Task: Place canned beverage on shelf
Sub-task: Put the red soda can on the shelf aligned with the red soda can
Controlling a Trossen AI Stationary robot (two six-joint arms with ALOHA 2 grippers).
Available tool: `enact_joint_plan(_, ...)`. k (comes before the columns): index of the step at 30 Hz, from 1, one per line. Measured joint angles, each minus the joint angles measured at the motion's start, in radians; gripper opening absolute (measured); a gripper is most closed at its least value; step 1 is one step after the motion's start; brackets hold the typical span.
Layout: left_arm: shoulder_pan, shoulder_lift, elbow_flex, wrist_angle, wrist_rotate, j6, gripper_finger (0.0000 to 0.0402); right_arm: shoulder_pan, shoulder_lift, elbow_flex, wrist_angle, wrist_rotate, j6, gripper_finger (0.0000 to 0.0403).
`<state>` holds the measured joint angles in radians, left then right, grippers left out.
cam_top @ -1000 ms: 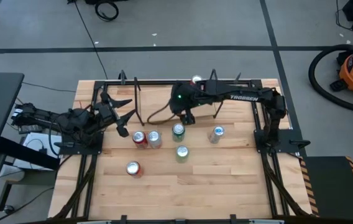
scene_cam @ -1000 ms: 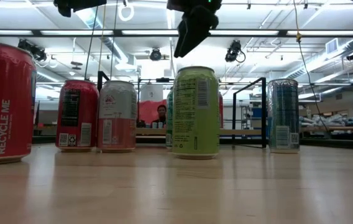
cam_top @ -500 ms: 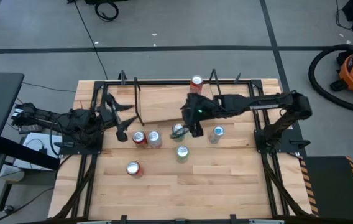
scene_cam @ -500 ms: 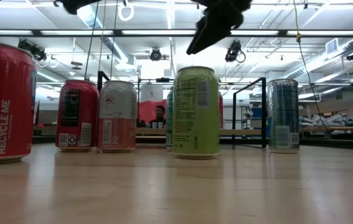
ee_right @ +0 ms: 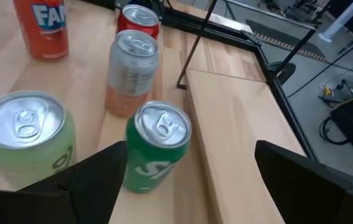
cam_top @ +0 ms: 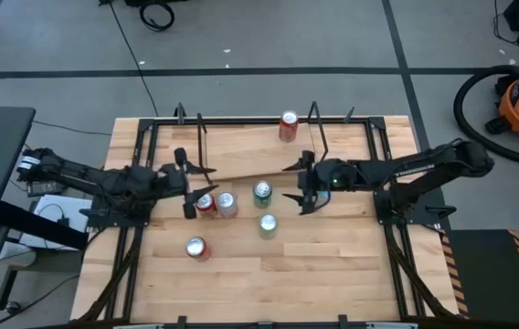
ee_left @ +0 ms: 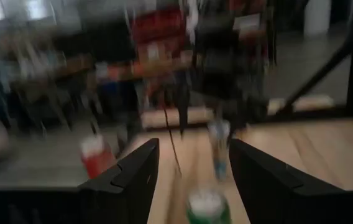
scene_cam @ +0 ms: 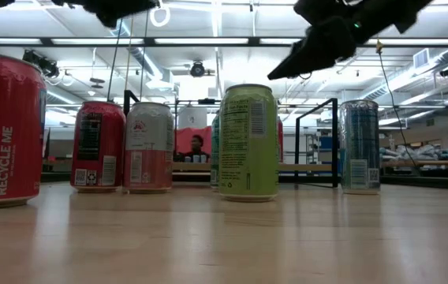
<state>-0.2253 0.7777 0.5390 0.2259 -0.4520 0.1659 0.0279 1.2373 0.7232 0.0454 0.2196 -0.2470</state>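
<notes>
The right tool hangs low over the butcher-block wooden counter, with its two dark fingers spread wide and nothing between them. It points along the front edge of the low light-wood plank shelf with thin black rod uprights, toward the dark green aluminium can. I judge this can to be its next target, because in the right wrist view it stands between the fingers, close to the left one. The can is on the counter just in front of the shelf, not yet on it.

One orange-red can already stands upright on the back part of the shelf, so that part of the work seems done. The pale green can, the silver-and-pink can, the red can and the orange can wait upright on the counter. They are near each other, which leaves little room for wide fingers.

The left tool is moving high above the counter near the red can, with its fingers narrow and holding nothing.

Readable writing is little: "FA" on the orange can, a white "S" on the dark green one (the rest is turned away), and "RECYCLE ME" on the nearest red can in the low view.
</notes>
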Motion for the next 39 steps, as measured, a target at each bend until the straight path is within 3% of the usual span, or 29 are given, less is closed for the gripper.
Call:
enact_joint_plan(6, -0.032, 0.06, 0.159, -0.417, 0.018, -0.304, 0.0205, 0.041, -0.052, -0.114, 0.125, 0.066, 0.009, 0.0364)
enact_joint_plan(10, -0.084, 0.134, 0.267, -0.562, 0.084, -0.426, 0.0205, 0.08, -0.064, -0.154, 0.175, 0.075, 0.009, 0.0364)
enact_joint_plan(17, -0.156, 0.319, 0.553, -0.957, 0.1, -0.667, 0.0205, 0.145, -0.058, -0.216, 0.236, 0.075, 0.06, 0.0364)
enact_joint_plan(21, -0.161, 0.432, 0.688, -1.188, 0.164, -0.806, 0.0205, 0.176, -0.052, -0.228, 0.253, 0.084, 0.073, 0.0364)
enact_joint_plan(30, -0.172, 0.609, 0.75, -1.278, 0.364, -0.968, 0.0224, 0.233, -0.046, -0.25, 0.253, 0.231, 0.042, 0.0364)
enact_joint_plan(36, -0.182, 0.662, 0.757, -1.28, 0.592, -1.112, 0.0278, 0.24, -0.046, -0.25, 0.272, 0.235, 0.003, 0.0364)
enact_joint_plan(39, -0.211, 0.691, 0.782, -1.283, 0.638, -1.144, 0.0284, 0.239, -0.046, -0.25, 0.269, 0.235, -0.019, 0.0364)
